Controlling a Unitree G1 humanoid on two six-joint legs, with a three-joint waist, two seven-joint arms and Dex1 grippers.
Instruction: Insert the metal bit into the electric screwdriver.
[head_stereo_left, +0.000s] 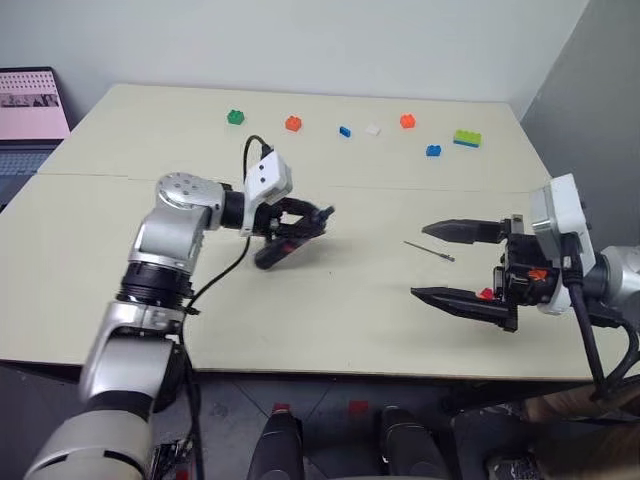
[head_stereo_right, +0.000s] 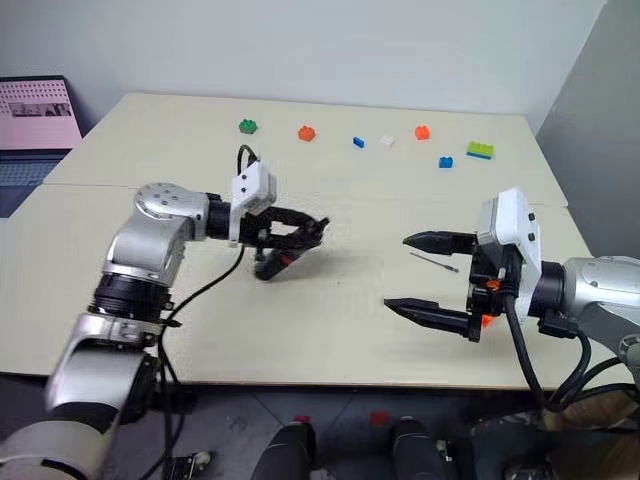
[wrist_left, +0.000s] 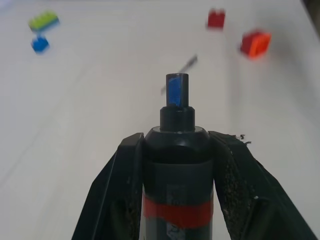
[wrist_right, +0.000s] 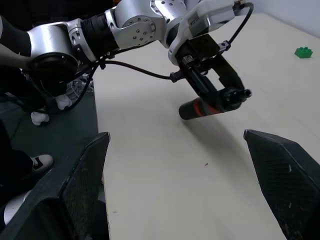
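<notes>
Left gripper (head_stereo_left: 318, 217): its fingers are pinching the electric screwdriver (head_stereo_left: 278, 247) and hold it up off the worktop (head_stereo_left: 330, 300).
Electric screwdriver: black with a red band, tilted, with its tip sticking out past the fingers toward the right.
Metal bit (head_stereo_left: 430, 251): a thin grey rod lying flat on the worktop, between the two grippers and nearer the right one.
Right gripper (head_stereo_left: 437, 262): its fingers are spread wide apart with nothing in them, pointing left, well above the worktop.
Toy bricks (head_stereo_left: 405, 121): a row of small coloured ones at the far side of the worktop.
</notes>
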